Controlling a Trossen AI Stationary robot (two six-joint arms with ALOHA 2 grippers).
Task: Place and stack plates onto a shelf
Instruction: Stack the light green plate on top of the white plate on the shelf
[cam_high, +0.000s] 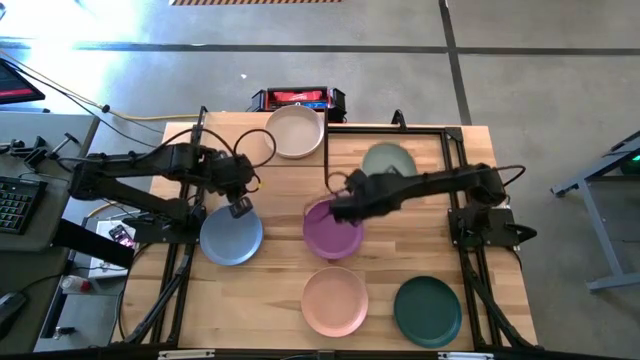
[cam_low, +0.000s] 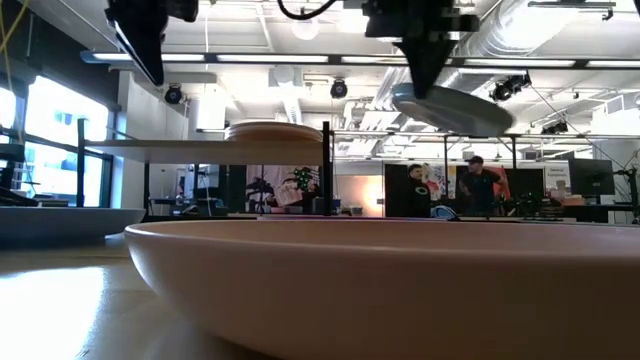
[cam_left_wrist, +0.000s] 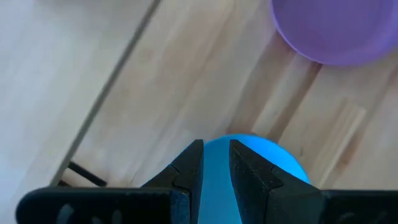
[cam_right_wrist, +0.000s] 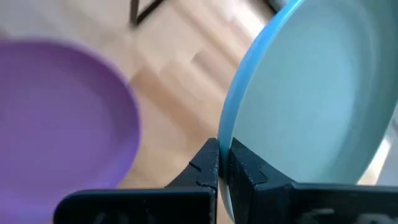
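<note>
shelf (cam_high: 215, 142): 11 o'clock on the table; cream plate (cam_high: 294, 132) sits on its right end.
sage plate (cam_high: 388, 162): lifted off the table, at 1 o'clock from the purple plate (cam_high: 333, 234).
right gripper (cam_right_wrist: 221, 150): fingers pinched tight on the sage plate's rim, above the purple plate.
left gripper (cam_left_wrist: 216, 149): narrow gap between fingers, nothing held; hovers over the blue plate (cam_high: 231, 240), near its 12 o'clock rim.
hidden: right arm covers part of the sage plate; in the low view the pink plate (cam_low: 400, 290) blocks most of the table.
</note>
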